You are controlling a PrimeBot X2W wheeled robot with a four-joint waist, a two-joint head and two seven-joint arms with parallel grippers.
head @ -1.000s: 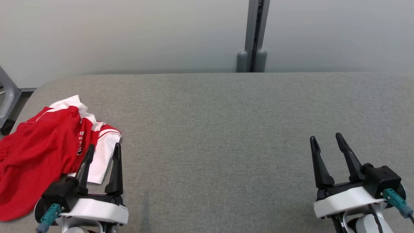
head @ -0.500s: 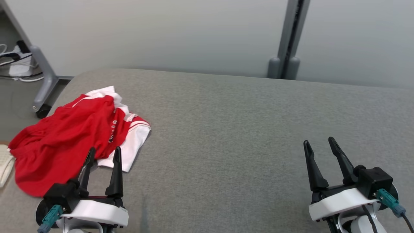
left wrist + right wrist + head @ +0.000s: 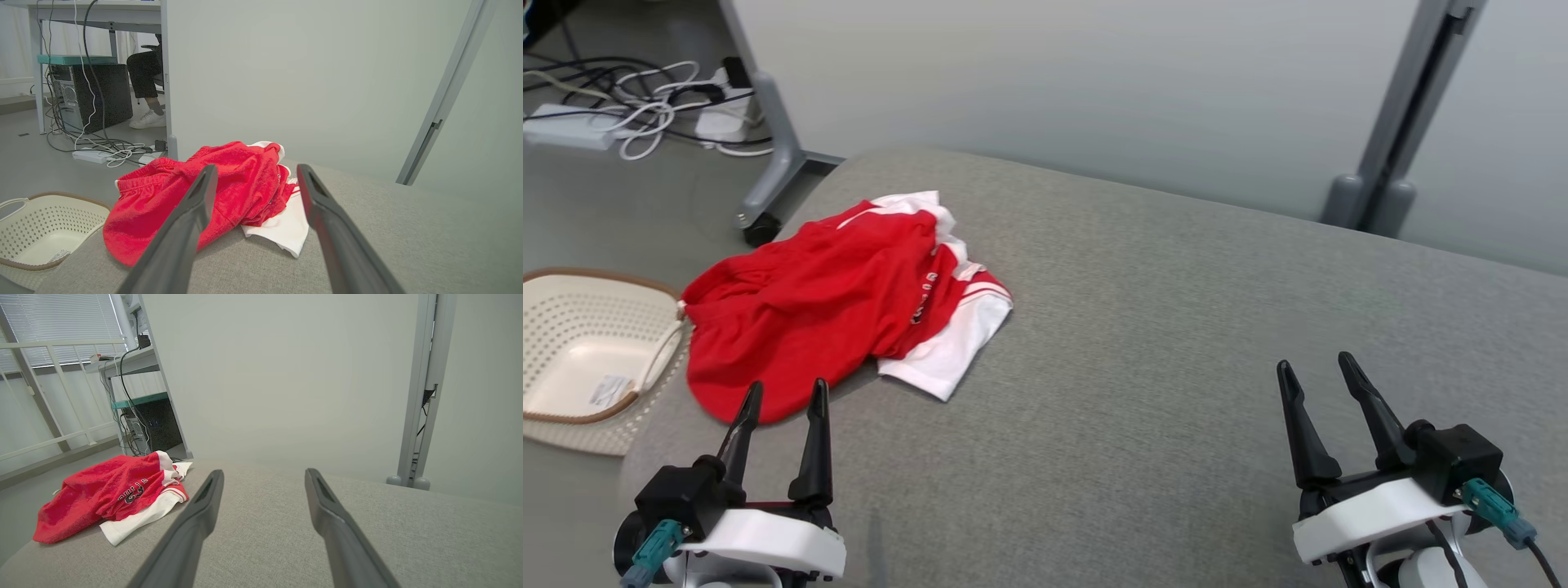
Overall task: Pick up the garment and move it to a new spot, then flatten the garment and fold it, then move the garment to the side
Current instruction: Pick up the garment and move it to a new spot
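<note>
Head view shows you 1 red-and-white garment (image 3: 833,310), crumpled at the left end of the grey table (image 3: 1176,327), just beyond the left gripper (image 3: 786,384) and its 2 fingers, well apart from the right gripper (image 3: 1314,361). Both grippers are spread wide, holding nothing. The garment's long axis slants from near left to far right.

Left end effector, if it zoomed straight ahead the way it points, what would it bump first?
Either the red and white garment or something beyond it: the open left end effector points the way of the garment on the grey table. Its height over the cloth is unclear, so whether it would bump the cloth or pass across can't be told.
</note>
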